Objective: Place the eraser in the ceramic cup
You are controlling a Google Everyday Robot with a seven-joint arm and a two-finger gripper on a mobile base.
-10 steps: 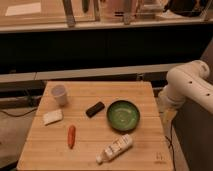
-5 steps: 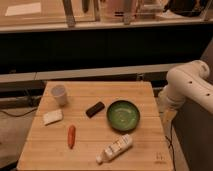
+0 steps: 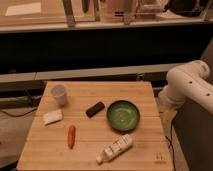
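Observation:
The eraser point(image 3: 95, 109), a small black block, lies flat near the middle of the wooden table point(image 3: 142, 150). The ceramic cup point(image 3: 59, 94), small, white and upright, stands at the table's back left, apart from the eraser. My gripper is in view. It hangs below a white arm link point(image 3: 187, 85) beyond the table's right edge, away from both objects.
A green bowl point(image 3: 123, 115) sits just right of the eraser. A pale cream block point(image 3: 52, 117) and a carrot point(image 3: 71, 136) lie at the left front. A white tube point(image 3: 115, 148) lies at the front. A dark counter runs behind the table.

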